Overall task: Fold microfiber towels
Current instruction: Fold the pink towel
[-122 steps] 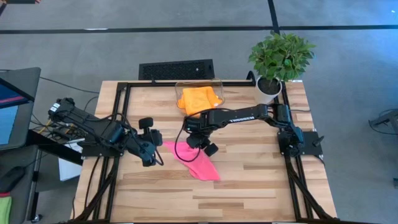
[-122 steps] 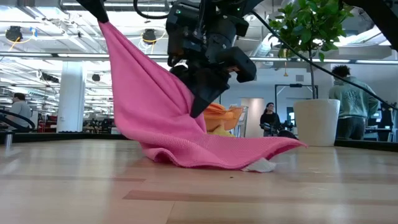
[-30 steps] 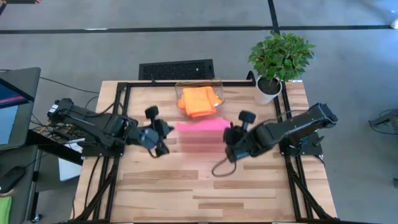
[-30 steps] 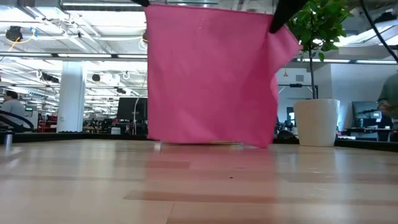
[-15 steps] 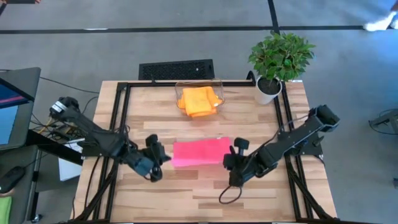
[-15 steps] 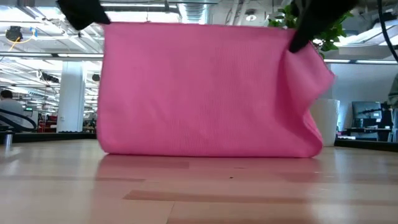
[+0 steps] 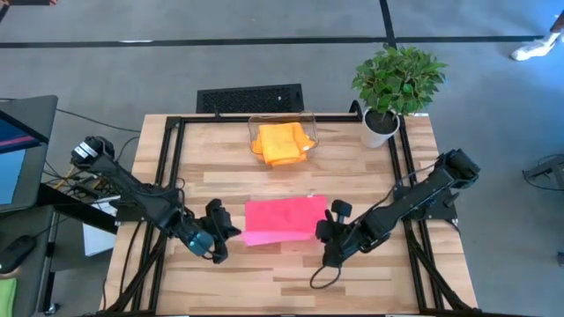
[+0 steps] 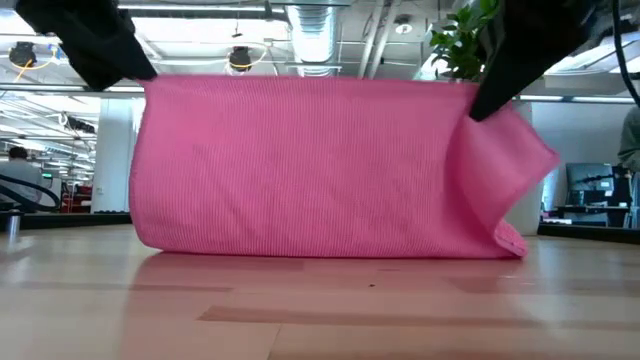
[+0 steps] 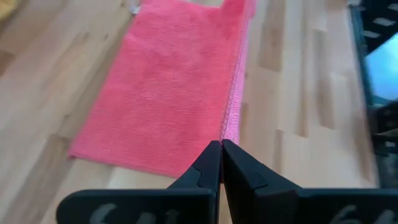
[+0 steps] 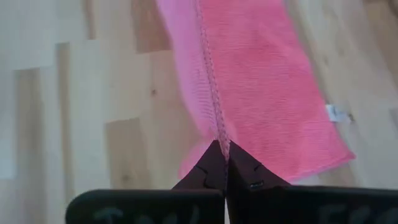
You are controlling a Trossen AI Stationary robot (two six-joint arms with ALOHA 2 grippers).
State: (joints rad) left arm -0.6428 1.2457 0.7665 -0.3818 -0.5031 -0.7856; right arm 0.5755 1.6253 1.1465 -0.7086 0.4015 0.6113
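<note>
Both grippers pinch the hot pink towel (image 7: 284, 219): we see the left gripper (image 7: 220, 231) at the towel's 9 o'clock corner and the right gripper (image 7: 324, 231) at its 3 o'clock corner, near the middle of the table in the high view. In each wrist view the two dark fingers are pressed together on the stitched hem, left gripper (image 9: 221, 148) and right gripper (image 10: 220, 149), with no gap showing between the pads.

Change noted: a second ago the towel hung tall and narrow between the arms, close to the clear plastic bin (image 7: 282, 132) at 12 o'clock. Half a second ago it had come toward 6 o'clock and spread wider. Now it sits lower again; in the low view the hot pink towel (image 8: 320, 170) has its bottom edge on the wood while the top edge is held just above. From above, most of the cloth already lies flat, running toward 12 o'clock from the held edge.

Our reading: the arms are laying the towel out flat, or draping it into a first fold; we cannot tell which. The right end bunches and sags at 3 o'clock in the low view, so that corner may land uneven.

Orange towels (image 7: 282, 143) wait in the bin. A potted plant (image 7: 395, 84) stands at 1 o'clock.
</note>
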